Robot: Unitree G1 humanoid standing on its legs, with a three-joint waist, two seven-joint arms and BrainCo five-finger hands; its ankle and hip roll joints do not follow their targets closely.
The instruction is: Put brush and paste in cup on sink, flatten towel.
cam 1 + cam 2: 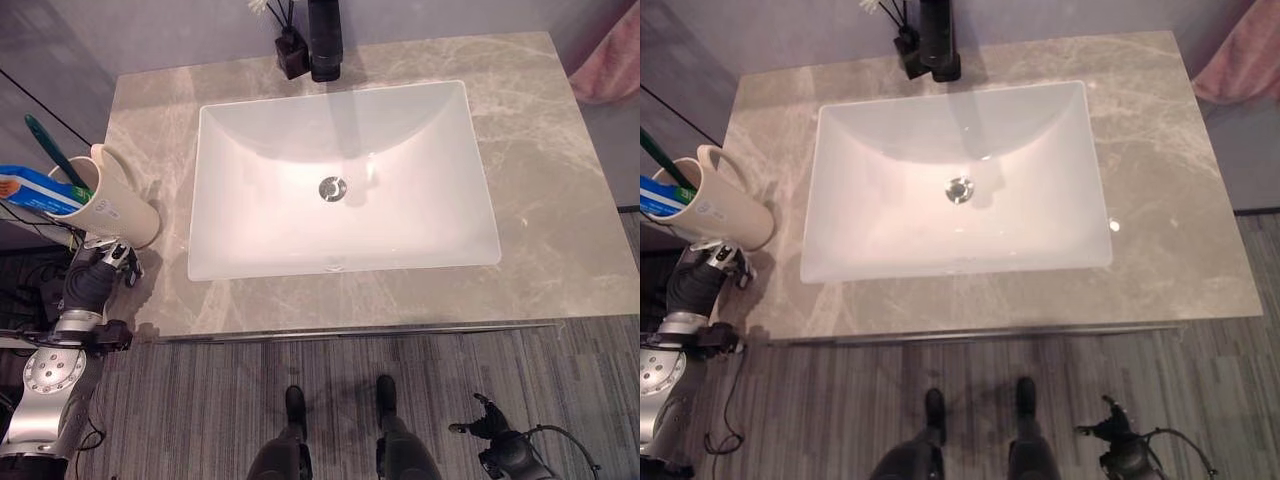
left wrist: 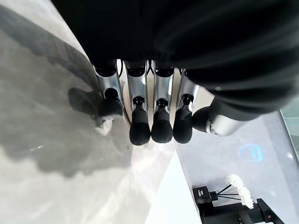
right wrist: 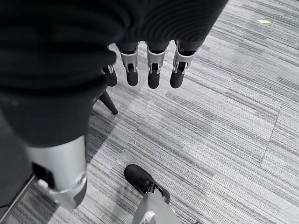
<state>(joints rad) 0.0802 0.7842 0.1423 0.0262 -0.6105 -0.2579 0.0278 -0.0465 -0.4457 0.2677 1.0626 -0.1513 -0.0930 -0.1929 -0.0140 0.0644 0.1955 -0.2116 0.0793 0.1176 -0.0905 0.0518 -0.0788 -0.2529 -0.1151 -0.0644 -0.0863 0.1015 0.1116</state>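
Note:
A cream cup [image 1: 125,205] with a handle stands at the counter's left edge, its mouth leaning out to the left. A green toothbrush [image 1: 48,150] and a blue paste tube [image 1: 32,190] stick out of it. My left hand [image 1: 102,268] is just in front of the cup, over the counter's front left corner, apart from it. In the left wrist view its fingers [image 2: 140,127] are curled nearly shut above the marble and hold nothing. A pink towel [image 1: 610,68] hangs past the counter's far right corner. Down by the floor at the lower right hangs my right hand [image 1: 495,428], its fingers [image 3: 156,71] open over the carpet.
The grey marble counter [image 1: 545,200] holds a white rectangular sink [image 1: 340,125] with a centre drain. A black faucet [image 1: 325,40] and a black reed bottle [image 1: 291,52] stand at the back. Grey striped carpet [image 1: 200,400] lies in front.

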